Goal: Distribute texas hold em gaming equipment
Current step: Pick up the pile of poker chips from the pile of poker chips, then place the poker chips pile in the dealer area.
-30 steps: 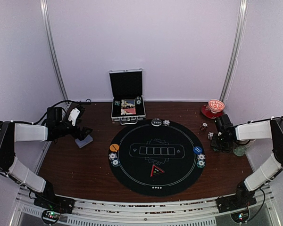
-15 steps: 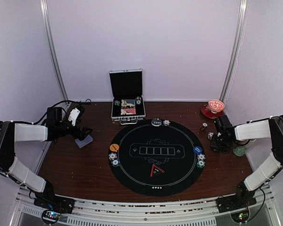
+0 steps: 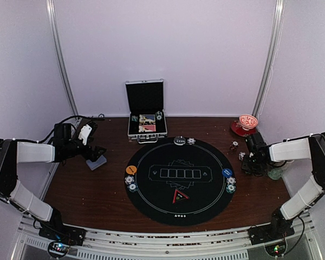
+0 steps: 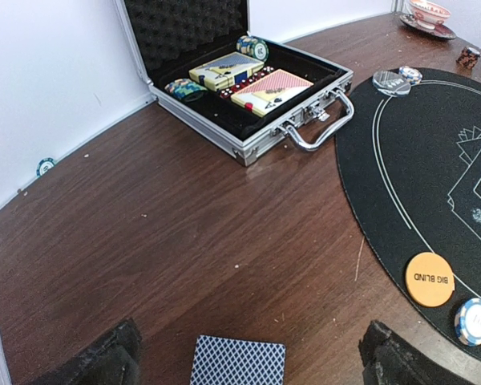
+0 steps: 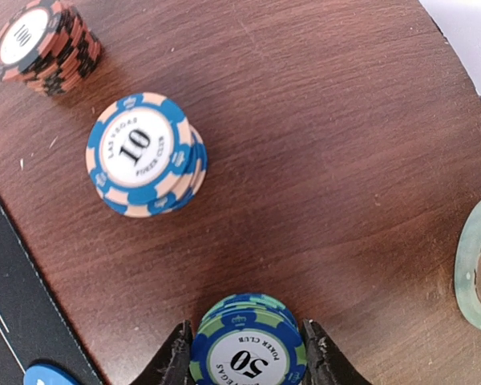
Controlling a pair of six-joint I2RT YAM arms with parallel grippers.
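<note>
Right wrist view: a blue-green chip stack marked 50 (image 5: 247, 357) stands on the brown table (image 5: 321, 120) at 6 o'clock in frame, between the fingers (image 5: 175, 365) of the right gripper (image 5: 247, 330). Both fingers sit right against its rim. I cannot tell whether they clamp it or only touch.
- At 11 o'clock from it stands a blue-and-cream 10 stack (image 5: 143, 152). Further out on the same line is a red-and-black 100 stack (image 5: 44, 44).
- The mat (image 5: 12, 313) edge cuts the 8 o'clock corner.

Top view: those stacks shrink to specks. It does place the right gripper just off the mat's 3 o'clock rim. The left gripper (image 3: 92, 153) is well off the 9 o'clock side.

Left wrist view: the left gripper's jaws are spread wide. One blue-backed deck (image 4: 237, 362) lies flat between them at 6 o'clock, untouched.
- The orange BIG BLIND button (image 4: 429, 278) lies on the mat at 3 o'clock of the deck, with a blue-white chip (image 4: 474, 319) just beside the button.
- The silver case (image 4: 248, 88) lies open at 12 o'clock with decks and chips inside.
- A lone teal chip (image 4: 46, 167) lies by the wall at 10 o'clock. I can just find it from above.
</note>
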